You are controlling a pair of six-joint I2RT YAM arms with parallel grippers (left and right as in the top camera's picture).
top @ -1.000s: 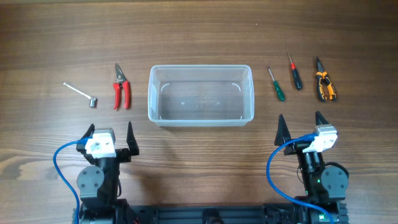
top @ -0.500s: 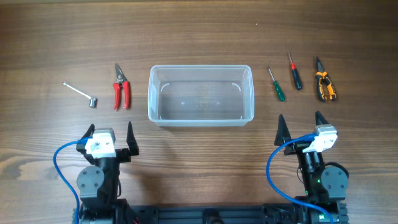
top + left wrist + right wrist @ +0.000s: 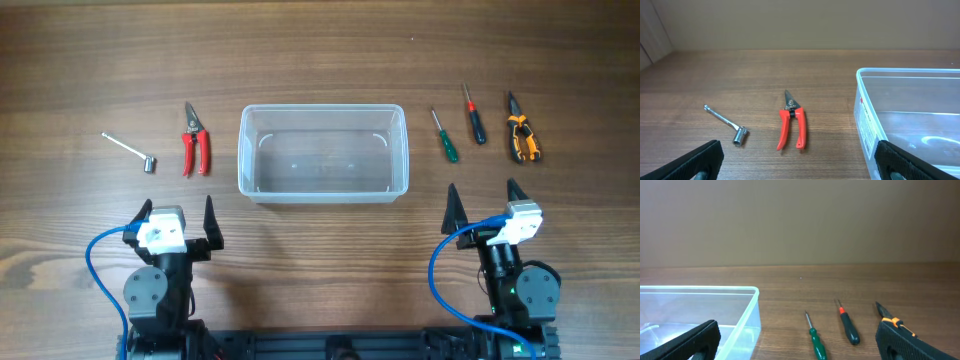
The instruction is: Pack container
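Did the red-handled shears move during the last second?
No. The red-handled shears lie at the same spot left of the container, as before.

The label on the container is unreadable.

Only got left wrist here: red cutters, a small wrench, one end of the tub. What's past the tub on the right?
Observer: Three tools in a row on the table: a green screwdriver, a black-handled screwdriver and orange-and-black pliers, none touching.
Operator: Anything packed?
Observer: No. Overhead shows the whole container with nothing inside.
Operator: Is that side holding anything?
Observer: No. The right gripper is open, fingers spread with nothing between them, on the robot's side of those tools.
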